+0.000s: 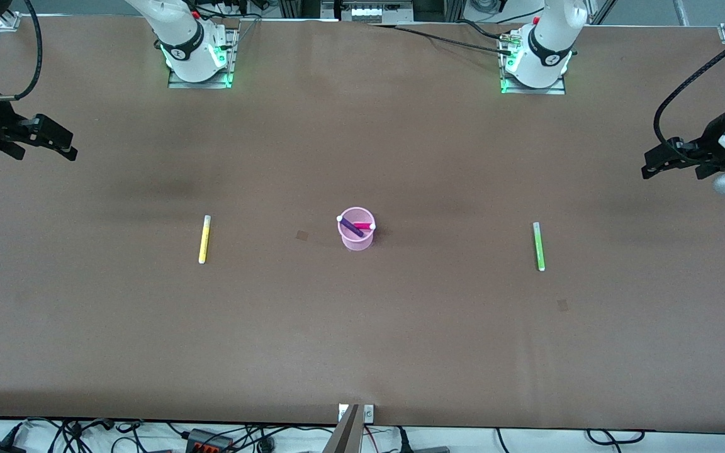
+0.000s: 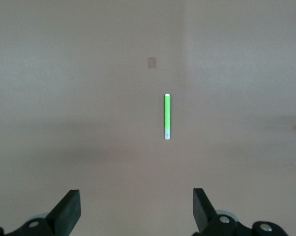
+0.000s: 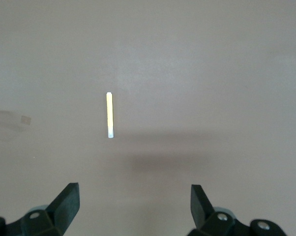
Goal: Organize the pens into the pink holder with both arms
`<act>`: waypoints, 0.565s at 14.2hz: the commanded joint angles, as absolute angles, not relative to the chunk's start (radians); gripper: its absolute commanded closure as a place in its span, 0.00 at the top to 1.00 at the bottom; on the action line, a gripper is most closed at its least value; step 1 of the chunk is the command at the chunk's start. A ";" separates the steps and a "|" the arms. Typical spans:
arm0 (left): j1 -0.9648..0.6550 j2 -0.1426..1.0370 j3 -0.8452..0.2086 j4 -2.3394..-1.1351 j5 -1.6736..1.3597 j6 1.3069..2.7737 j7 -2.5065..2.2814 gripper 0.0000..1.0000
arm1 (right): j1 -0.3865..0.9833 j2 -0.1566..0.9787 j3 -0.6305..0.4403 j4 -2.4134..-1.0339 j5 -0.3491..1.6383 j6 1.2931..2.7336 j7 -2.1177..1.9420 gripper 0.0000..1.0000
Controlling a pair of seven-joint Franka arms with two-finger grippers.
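Small round pale-pink translucent plastic holder (image 1: 356, 231) stands mid-surface; we count two pens in it, the purple pen (image 1: 350, 226) and the magenta pen (image 1: 364, 225). Half done, we judge. Slim yellow pen (image 1: 204, 239) lies toward the right arm's end, slim green pen (image 1: 538, 246) toward the left arm's. Right end effector (image 1: 54, 143) and left end effector (image 1: 663, 160) hang spread and empty over the surface's ends.

Open table (image 1: 362, 327) around yellow pen (image 1: 204, 239) and green pen (image 1: 539, 246).
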State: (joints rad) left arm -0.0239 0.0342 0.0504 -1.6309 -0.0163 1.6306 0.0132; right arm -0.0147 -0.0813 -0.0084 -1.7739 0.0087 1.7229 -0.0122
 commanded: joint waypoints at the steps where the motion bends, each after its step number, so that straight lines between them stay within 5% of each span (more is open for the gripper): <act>1: -0.020 0.015 0.046 -1.637 -0.028 1.617 0.011 1.00 | -0.025 -0.075 0.002 -1.755 0.000 1.714 -0.017 1.00; 8: -0.021 0.018 0.046 -1.632 -0.028 1.617 0.012 1.00 | -0.031 -0.077 0.002 -1.755 0.002 1.703 -0.032 1.00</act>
State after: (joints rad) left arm -0.0241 0.0340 0.0500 -1.6309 -0.0163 1.6306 0.0132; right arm -0.0157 -0.0813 -0.0088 -1.7728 0.0087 1.7213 -0.0130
